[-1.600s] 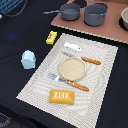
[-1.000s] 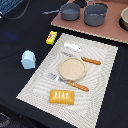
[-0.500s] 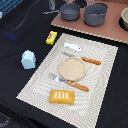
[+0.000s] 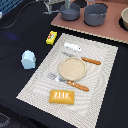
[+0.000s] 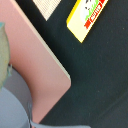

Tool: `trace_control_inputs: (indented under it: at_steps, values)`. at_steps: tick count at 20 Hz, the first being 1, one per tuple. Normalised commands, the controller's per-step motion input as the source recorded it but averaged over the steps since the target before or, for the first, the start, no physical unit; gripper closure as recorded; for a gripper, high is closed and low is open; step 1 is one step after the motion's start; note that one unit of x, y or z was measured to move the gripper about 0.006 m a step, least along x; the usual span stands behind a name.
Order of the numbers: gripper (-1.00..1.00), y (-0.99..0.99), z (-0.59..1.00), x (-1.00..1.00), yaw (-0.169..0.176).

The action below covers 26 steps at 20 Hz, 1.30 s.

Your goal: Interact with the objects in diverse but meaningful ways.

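Observation:
At the far edge of the exterior view, my gripper (image 4: 49, 6) shows only as a small grey shape above the black table, and its jaws are too small to read. Below it lies the yellow packet with red marks (image 4: 51, 36) (image 5: 89, 15). On the striped placemat (image 4: 102, 95) are a white elongated piece (image 4: 73, 48), a tan plate (image 4: 73, 68), an orange-handled knife (image 4: 91, 61), an orange-handled fork (image 4: 75, 85) and an orange block (image 4: 62, 96). The pale blue carton (image 4: 28, 59) stands off the mat on the exterior view's left. One finger shows at the left edge of the wrist view.
A pink board (image 4: 102, 31) (image 5: 30, 65) at the back carries two grey pots (image 4: 70, 11) (image 4: 96, 13) and a pale bowl (image 4: 124, 19). A corner of the placemat (image 5: 47, 6) appears in the wrist view. The cloth underneath is black.

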Motion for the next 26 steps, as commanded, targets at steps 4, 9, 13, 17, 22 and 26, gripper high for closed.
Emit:
trace_control_inputs:
  at_steps: [4,9,13,17,22,26]
  values:
    - [-1.00,-0.09,-0.38,0.00,-0.091]
    - [-1.00,-0.11,-0.39,0.00,-0.104]
    - [-1.00,-0.13,-0.42,0.00,-0.107]
    - [-1.00,-0.12,-0.36,0.00,-0.109]
    - [-1.00,-0.07,-0.36,-0.09,-0.115]
    - [-1.00,0.00,-0.30,-0.33,-0.122]
